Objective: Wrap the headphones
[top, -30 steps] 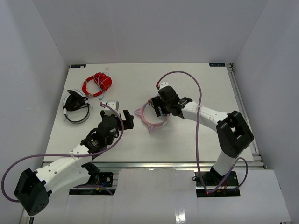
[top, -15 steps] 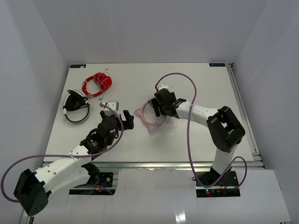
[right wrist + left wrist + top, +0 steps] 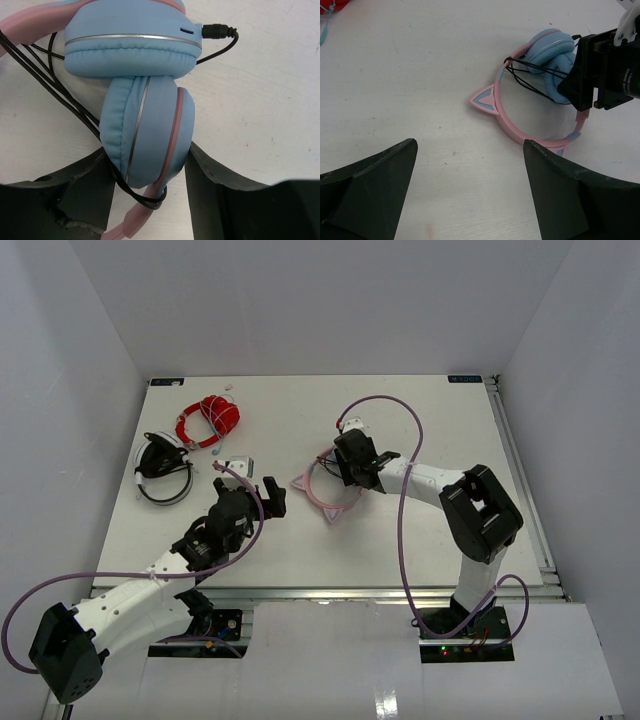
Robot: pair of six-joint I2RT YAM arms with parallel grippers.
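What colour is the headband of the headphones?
The headband is pink; left wrist view shows it best.

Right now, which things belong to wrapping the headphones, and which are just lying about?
Job: headphones; right gripper, clamped on an earcup; left gripper, open.
Lying about: black-and-white headphones; red headphones.
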